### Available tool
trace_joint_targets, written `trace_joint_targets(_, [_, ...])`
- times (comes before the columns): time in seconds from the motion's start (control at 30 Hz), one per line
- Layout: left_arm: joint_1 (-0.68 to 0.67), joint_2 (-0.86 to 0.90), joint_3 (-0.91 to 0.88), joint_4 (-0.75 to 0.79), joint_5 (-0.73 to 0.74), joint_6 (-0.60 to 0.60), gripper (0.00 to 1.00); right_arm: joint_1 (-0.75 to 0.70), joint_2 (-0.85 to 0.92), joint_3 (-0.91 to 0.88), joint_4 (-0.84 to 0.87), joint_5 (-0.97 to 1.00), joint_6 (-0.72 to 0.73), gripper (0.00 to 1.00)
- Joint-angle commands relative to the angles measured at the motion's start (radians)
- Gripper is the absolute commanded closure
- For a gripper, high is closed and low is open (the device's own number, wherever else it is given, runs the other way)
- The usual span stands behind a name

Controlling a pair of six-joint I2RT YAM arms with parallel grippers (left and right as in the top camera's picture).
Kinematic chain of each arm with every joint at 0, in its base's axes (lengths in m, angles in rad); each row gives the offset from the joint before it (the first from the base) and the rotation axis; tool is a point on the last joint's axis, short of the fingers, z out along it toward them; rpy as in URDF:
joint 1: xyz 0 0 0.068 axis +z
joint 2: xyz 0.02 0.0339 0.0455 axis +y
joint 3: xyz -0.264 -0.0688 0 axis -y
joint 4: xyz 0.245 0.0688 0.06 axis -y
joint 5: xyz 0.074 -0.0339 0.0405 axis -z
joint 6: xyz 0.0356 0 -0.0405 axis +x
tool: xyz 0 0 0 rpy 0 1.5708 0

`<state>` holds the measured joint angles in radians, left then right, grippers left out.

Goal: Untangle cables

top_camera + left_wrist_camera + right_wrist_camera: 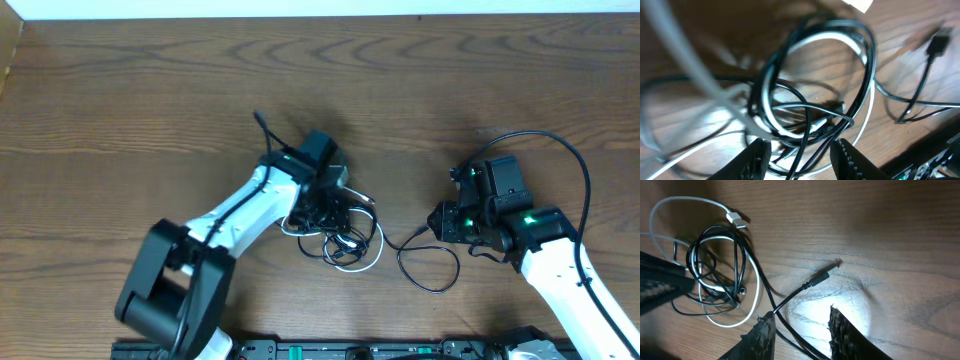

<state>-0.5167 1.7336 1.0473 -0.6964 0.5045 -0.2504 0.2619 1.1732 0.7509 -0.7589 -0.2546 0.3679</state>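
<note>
- Dark brown table (120,100), matte wood with long wavy grain.
- The cables (338,232) lie mid-table in round overlapping loops, thin white cord (759,290) laced through black cord (790,297).
- The black tail runs rightward out of the coil, and its small plug (824,275) points away.
- Left gripper (800,149): fingers parted, with loose strands between them.
- Right gripper (800,316): fingers parted and the black tail lying on the table below them, unpinched.

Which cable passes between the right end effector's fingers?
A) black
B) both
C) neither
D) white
C: in the right wrist view the black cable lies on the table below the fingers of the right end effector. The white cable lies off to the side in the tangle.
</note>
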Motion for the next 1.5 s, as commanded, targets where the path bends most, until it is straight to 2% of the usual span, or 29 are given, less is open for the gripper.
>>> trace_joint_targets(0.0, [0.021,-0.080,0.044,-0.004,-0.087,0.032,0.56,0.002,-0.009,0.005,0.000,0.006,0.013,0.69])
trace_joint_targets(0.4, [0.020,-0.079,-0.025,0.013,-0.113,-0.025,0.56,0.002,-0.009,0.005,0.000,0.006,0.013,0.69])
trace_joint_targets(0.73, [-0.001,0.007,-0.062,0.093,-0.068,-0.080,0.57,0.002,-0.009,0.005,-0.002,0.006,0.013,0.69])
trace_joint_targets(0.77, [-0.010,0.014,-0.062,0.100,-0.068,-0.081,0.59,0.002,-0.009,0.005,-0.002,0.006,0.013,0.69])
trace_joint_targets(0.9, [-0.026,0.016,-0.058,0.124,-0.063,-0.102,0.88,0.002,-0.009,0.005,-0.002,0.006,0.013,0.69])
trace_joint_targets(0.93, [-0.026,0.012,-0.054,0.126,-0.051,-0.104,0.92,0.002,-0.009,0.005,-0.002,0.006,0.013,0.69])
trace_joint_targets(1.13, [-0.018,-0.052,0.000,0.127,0.073,-0.103,0.93,0.002,-0.009,0.005,-0.001,0.006,0.013,0.68])
trace_joint_targets(1.3, [-0.017,-0.153,0.011,0.137,0.186,-0.102,0.93,0.002,-0.009,0.005,0.004,-0.002,0.014,0.63])
trace_joint_targets(1.47, [-0.018,-0.205,0.011,0.134,0.276,-0.102,0.93,0.002,-0.009,0.005,0.045,-0.092,0.013,0.57])
